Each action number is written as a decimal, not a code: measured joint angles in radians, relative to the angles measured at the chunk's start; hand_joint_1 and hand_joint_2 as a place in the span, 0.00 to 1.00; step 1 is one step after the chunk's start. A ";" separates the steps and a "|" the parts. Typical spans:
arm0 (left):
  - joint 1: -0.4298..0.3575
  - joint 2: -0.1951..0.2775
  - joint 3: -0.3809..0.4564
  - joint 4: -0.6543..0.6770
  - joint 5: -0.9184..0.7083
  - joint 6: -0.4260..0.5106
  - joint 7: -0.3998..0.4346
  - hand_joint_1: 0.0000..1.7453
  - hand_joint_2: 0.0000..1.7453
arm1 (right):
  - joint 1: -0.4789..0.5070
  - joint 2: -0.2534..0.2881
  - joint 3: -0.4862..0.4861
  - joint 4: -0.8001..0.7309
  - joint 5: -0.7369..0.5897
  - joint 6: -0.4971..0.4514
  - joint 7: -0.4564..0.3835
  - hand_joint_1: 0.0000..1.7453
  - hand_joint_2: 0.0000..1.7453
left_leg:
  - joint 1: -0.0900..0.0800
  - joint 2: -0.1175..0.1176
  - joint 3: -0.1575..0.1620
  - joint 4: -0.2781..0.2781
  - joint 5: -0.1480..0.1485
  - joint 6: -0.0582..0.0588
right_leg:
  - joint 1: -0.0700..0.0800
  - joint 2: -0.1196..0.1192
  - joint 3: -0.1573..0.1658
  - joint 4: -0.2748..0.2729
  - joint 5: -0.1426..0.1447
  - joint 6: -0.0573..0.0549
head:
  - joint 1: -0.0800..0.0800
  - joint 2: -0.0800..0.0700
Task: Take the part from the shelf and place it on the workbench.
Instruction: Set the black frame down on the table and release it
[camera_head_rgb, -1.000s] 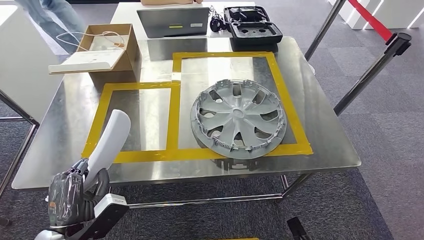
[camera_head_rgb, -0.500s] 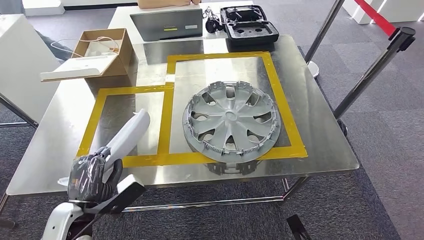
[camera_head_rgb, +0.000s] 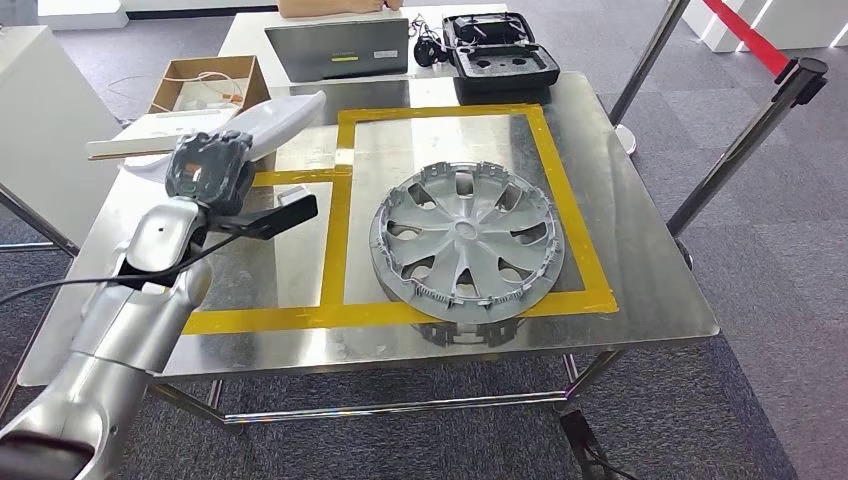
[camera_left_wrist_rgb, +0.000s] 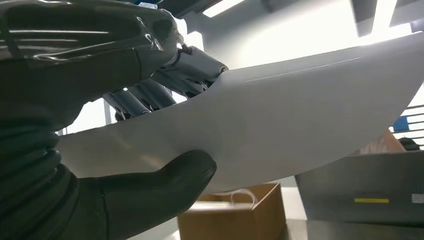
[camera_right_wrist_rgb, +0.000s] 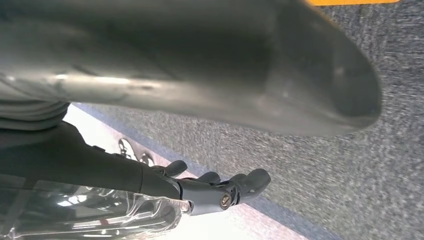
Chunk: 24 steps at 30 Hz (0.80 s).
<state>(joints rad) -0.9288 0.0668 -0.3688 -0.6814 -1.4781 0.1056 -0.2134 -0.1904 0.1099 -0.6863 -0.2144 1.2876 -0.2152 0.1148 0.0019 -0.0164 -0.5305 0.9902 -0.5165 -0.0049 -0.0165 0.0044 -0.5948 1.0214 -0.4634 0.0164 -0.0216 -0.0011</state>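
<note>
The left hand (camera_head_rgb: 208, 172) is raised over the rear left part of the steel workbench (camera_head_rgb: 650, 270), its fingers (camera_left_wrist_rgb: 165, 82) and thumb wrapped around a long, curved white panel (camera_head_rgb: 278, 126) near its middle; the part is clear of the surface, one end reaching toward the rear edge, above the left yellow-taped rectangle (camera_head_rgb: 262, 318). In the left wrist view the white panel (camera_left_wrist_rgb: 280, 120) runs across the frame, the thumb pressed under it and the fingers over its upper edge. A silver hubcap (camera_head_rgb: 465, 254) lies flat inside the larger taped rectangle, at its front, overlapping the tape nearest the front edge of the workbench. At the rear left corner stands an open cardboard box (camera_head_rgb: 205, 82) with a flat white board (camera_head_rgb: 140, 135) beside it; a grey laptop (camera_head_rgb: 337, 48) and an open black case (camera_head_rgb: 500, 55) lie along the rear edge. A post with a red barrier belt (camera_head_rgb: 765, 45) stands beyond the right edge, on grey carpet. The right hand (camera_right_wrist_rgb: 200, 192) hangs low over the carpet, its fingers loosely extended with nothing in them.
</note>
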 joint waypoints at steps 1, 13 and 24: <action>-0.038 -0.014 -0.020 0.035 -0.009 -0.013 0.000 1.00 1.00 | 0.005 0.000 -0.002 0.000 -0.005 -0.002 -0.001 0.00 0.00 | 0.000 0.000 -0.001 0.000 0.000 0.000 | 0.000 0.000 0.000 0.000 0.000 0.000 | 0.000 0.000; -0.217 -0.170 -0.157 0.286 -0.025 -0.111 0.076 1.00 1.00 | 0.036 -0.001 -0.027 0.000 -0.032 -0.006 -0.032 0.00 0.00 | -0.001 0.005 -0.002 0.000 -0.004 0.003 | -0.001 0.006 -0.002 -0.003 0.000 0.001 | 0.000 0.000; -0.184 -0.173 -0.169 0.356 0.017 -0.125 0.139 1.00 1.00 | 0.037 0.000 -0.029 0.000 -0.027 -0.006 -0.037 0.00 0.00 | 0.000 0.006 -0.002 0.000 -0.004 0.003 | -0.001 0.008 -0.002 -0.002 0.000 0.000 | 0.000 0.000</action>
<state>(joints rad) -1.1127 -0.1061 -0.5376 -0.3253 -1.4607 -0.0194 -0.0741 -0.1533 0.1098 -0.7154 -0.2144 1.2610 -0.2207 0.0776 0.0015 -0.0103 -0.5329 0.9897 -0.5206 -0.0022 -0.0171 0.0119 -0.5965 1.0191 -0.4637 0.0168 -0.0217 -0.0012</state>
